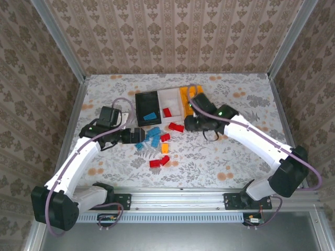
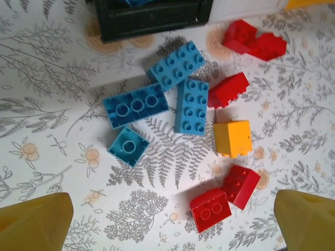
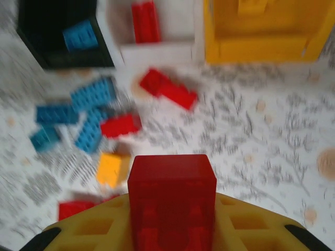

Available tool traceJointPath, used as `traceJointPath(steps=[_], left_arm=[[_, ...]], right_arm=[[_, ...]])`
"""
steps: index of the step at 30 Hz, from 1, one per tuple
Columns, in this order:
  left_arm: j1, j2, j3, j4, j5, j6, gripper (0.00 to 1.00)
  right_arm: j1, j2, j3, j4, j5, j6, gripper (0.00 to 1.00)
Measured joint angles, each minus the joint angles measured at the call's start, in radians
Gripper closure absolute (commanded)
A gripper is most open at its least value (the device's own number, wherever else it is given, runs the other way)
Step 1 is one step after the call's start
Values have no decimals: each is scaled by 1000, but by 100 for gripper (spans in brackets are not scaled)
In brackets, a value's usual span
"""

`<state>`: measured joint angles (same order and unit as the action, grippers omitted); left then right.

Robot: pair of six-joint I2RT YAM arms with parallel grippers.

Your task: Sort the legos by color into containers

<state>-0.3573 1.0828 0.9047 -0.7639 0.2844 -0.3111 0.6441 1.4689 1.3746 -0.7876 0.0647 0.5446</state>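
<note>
R pincer (image 3: 172, 225) clamps red lego (image 3: 171, 191); black bin (image 3: 78, 60), white bin (image 3: 157, 53), yellow bin (image 3: 256, 52) ahead, loose legos (image 3: 167, 90) btwn.

Top view: bright, even, diffuse light, no glare. Faint soft shadows beside the right arm (image 1: 251, 138) on the desk (image 1: 220, 167). Straight rails bow slightly toward the frame edges. Left wrist view: bricks (image 2: 191, 107) sharp. A pale grey shadow crosses the desk at upper left, below the black bin (image 2: 152, 18). The fingers (image 2: 34, 222) of the left hand (image 2: 172, 225) are out of focus in the bottom corners. Right wrist view: motion blur throughout, desk pattern streaked, bins (image 3: 157, 52) soft. The red brick (image 3: 171, 198) close in front is soft too, darker low down.
</note>
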Motion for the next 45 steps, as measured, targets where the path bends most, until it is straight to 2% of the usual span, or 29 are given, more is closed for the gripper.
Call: traceJointPath(steps=[5, 12, 15, 21, 24, 28, 38, 45], left_arm=[[-96, -3, -46, -3, -10, -19, 0], [-229, 26, -84, 22, -34, -64, 0], [-272, 68, -97, 46, -45, -69, 0], [-330, 134, -154, 77, -46, -71, 0], [-346, 161, -164, 92, -45, -71, 1], [-356, 198, -165, 122, -45, -71, 1], [-375, 254, -165, 173, -38, -51, 10], [-422, 316, -165, 190, -51, -22, 20]], right_arm=[[-83, 185, 267, 1, -77, -42, 65], [-98, 548, 611, -37, -149, -87, 65], [-98, 667, 694, -59, -164, -97, 65], [-98, 804, 742, -80, -194, -97, 62], [-98, 834, 745, -88, -201, -97, 57], [-100, 850, 753, -94, -203, -98, 41], [-111, 824, 731, -91, -205, -97, 39], [-112, 551, 453, -10, -210, -58, 39]])
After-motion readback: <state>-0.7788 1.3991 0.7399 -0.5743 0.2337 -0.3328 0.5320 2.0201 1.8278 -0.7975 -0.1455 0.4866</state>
